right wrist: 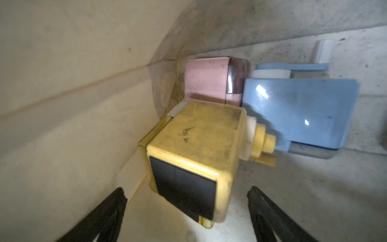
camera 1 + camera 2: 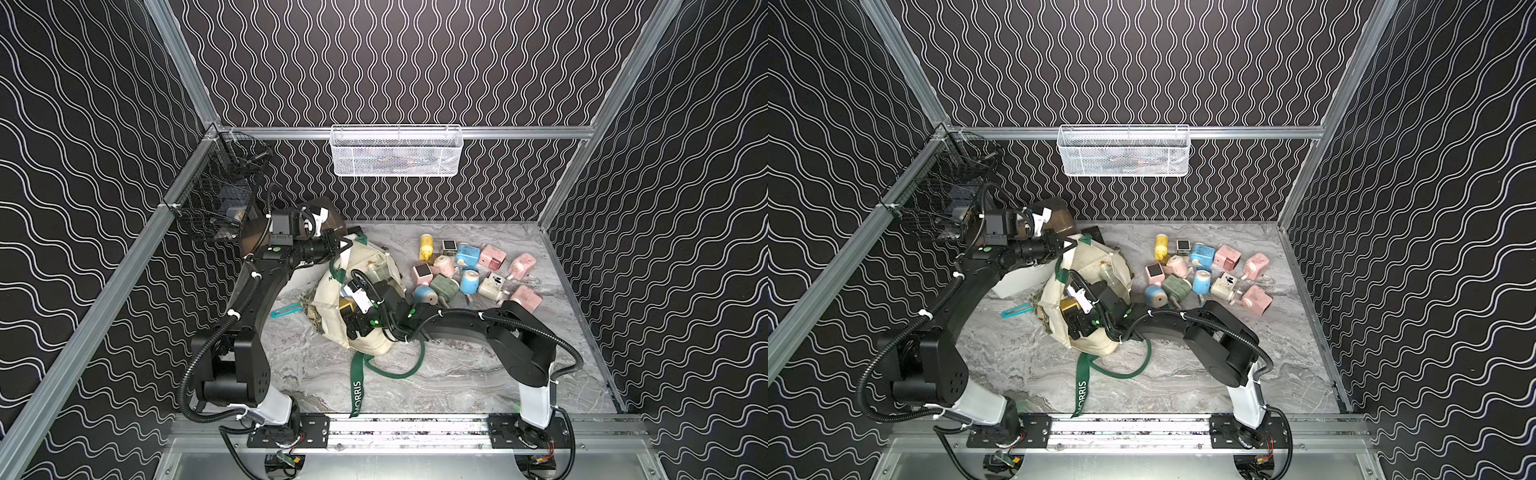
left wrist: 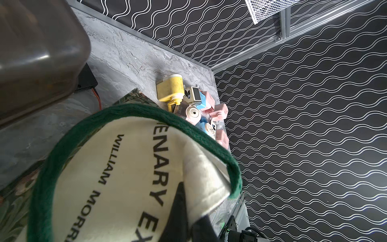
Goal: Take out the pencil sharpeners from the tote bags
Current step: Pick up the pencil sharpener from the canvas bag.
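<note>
Reaching into the tote bag [image 2: 326, 299], the right gripper [image 1: 186, 189] is spread wide either side of a yellow pencil sharpener [image 1: 194, 146]; the rim [image 3: 146, 113] is pinched by the closed left gripper [image 2: 340, 244], apparently to prop the mouth open.

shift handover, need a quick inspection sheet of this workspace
surface: grey marbled tabletop
job's things: tote bag slumped open; sharpener pile outside it; yellow sharpener, pink sharpener, blue sharpener inside
clutter: teal strip tool; brown-lidded box
grippers: left gripper shut on tote bag rim; right gripper open inside bag, facing yellow sharpener
cables: black hoses along arms; red wire beside box
surroundings: white mesh basket, black wire basket, wavy-patterned walls
</note>
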Controlling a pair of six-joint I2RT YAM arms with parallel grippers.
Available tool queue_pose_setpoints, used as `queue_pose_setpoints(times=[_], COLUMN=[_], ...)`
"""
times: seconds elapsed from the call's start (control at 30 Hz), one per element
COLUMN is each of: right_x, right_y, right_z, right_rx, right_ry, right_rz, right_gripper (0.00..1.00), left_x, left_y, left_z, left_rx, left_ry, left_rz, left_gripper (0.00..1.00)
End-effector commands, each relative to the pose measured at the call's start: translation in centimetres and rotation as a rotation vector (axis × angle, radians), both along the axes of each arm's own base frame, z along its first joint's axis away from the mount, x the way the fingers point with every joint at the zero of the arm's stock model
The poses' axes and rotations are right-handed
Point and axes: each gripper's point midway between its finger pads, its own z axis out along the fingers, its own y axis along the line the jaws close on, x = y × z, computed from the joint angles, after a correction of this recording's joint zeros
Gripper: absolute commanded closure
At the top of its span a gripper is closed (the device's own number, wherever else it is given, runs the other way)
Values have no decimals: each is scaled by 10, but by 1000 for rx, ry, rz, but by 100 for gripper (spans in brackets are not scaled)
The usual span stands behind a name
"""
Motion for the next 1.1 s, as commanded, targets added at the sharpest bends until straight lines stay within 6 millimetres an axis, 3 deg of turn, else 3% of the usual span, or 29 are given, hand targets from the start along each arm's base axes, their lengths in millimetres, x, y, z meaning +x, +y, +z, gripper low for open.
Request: queue_pose_setpoints(times=[0.0,0.07,0.1,0.17,0.37,0.57,0.63,1.07], right_x=[0,7,15,28,36,20,15,-9], right_y=[13,15,14,10,4,4,2,-46], right_z=[8,8,-7,-17,-19,-7,8,49], right_rx=[43,28,-7,-48,-27,20,38,13], right_ry=[-26,-45,-43,-52,-79,-74,-79,-93], right_rz=[32,12,-27,-103,-147,-65,-51,-69], right_gripper=[7,7,7,8,18,37,42,49], left_x=[2,2,1,1,3,3,3,2], left_y=[-2,-2,-2,-1,0,2,3,3], left_z=[17,17,17,15,15,14,14,11], left_rx=[-21,-22,-22,-20,-23,-23,-22,-17], left_ry=[-65,-64,-64,-60,-56,-53,-52,-45], left_rz=[-13,-13,-13,-11,-7,-1,2,4], left_gripper=[100,100,100,100,100,100,100,100])
